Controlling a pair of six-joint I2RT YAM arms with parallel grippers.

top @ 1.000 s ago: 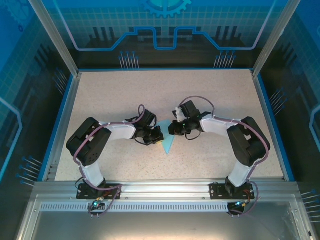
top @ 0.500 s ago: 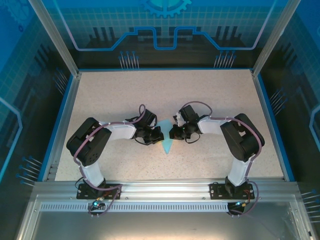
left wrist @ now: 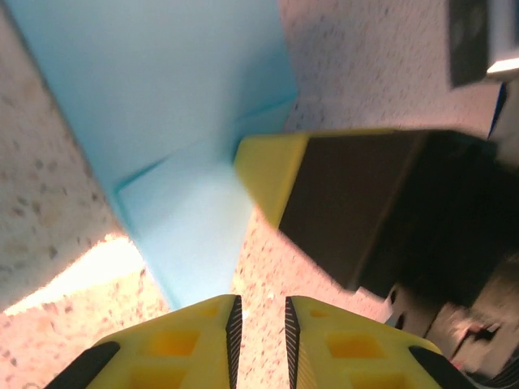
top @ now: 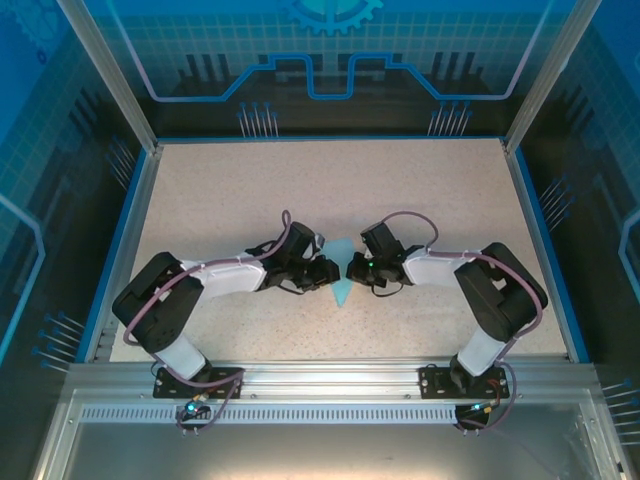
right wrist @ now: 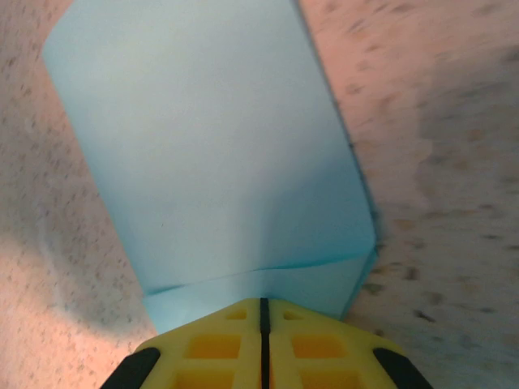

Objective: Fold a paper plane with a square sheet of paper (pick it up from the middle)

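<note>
Lying near the middle of the speckled beige desk (top: 230,190), the small light-blue folded paper plane (top: 341,288) is pointing its sharp tip toward the near edge and spreading its wider end toward the far side. Its paper is looking plain in both wrist views. The blue panel (top: 330,60) behind the far edge of the desk is showing printed circuit-style lines and part of a gear emblem.

The two black-and-white arms are reaching inward from left and right and meeting at the plane. The left tool (top: 327,272) is sitting just beside the plane's left edge, and the right tool (top: 354,270) is sitting at its right edge, so the paper is lying between them.

From the left wrist, the left tool (left wrist: 259,316) is showing its yellow fingertips (left wrist: 186,340) narrowly parted with nothing between them. It is released and hovering over bare desk just off the paper plane (left wrist: 178,97). Across from it, a yellow-tipped black finger (left wrist: 272,174) of the right tool is touching the plane's edge beside a folded flap.

From the right wrist, the right tool (right wrist: 261,316) is clenched, its yellow fingertips (right wrist: 211,344) pressing together along one dark seam. The paper plane (right wrist: 211,146) is stretching away from those tips, and its creased flap is running right up to them. Whether any paper is nipped between them I cannot tell.
</note>
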